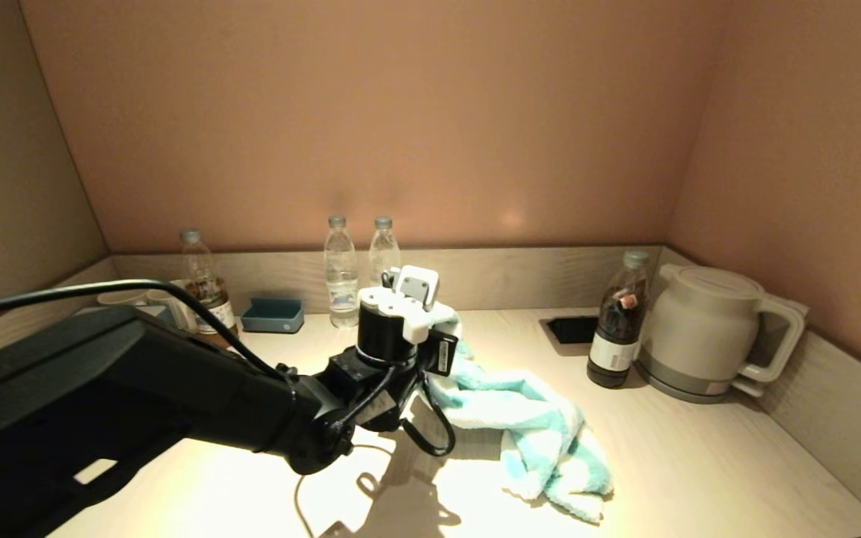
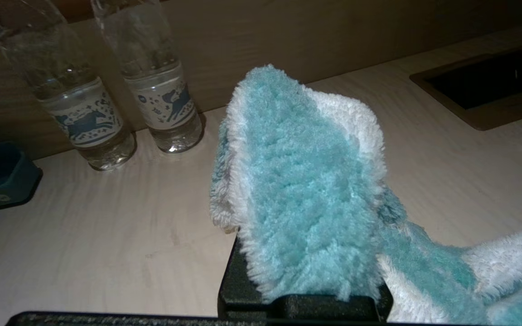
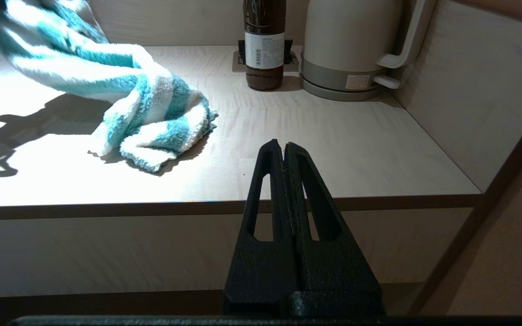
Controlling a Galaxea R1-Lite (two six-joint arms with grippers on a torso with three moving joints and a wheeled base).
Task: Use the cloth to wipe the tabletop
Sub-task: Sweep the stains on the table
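Centre frame, the left gripper [image 2: 304, 290] pinches one end of the fluffy teal-and-white striped cloth [image 1: 528, 422], which should be pressed flat onto the pale wood-grain tabletop [image 1: 699, 448]; right gripper [image 3: 283, 151] parked at the counter's front edge, jaws together

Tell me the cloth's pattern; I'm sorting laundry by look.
Broad teal and white stripes on the cloth, clearest in the right wrist view.
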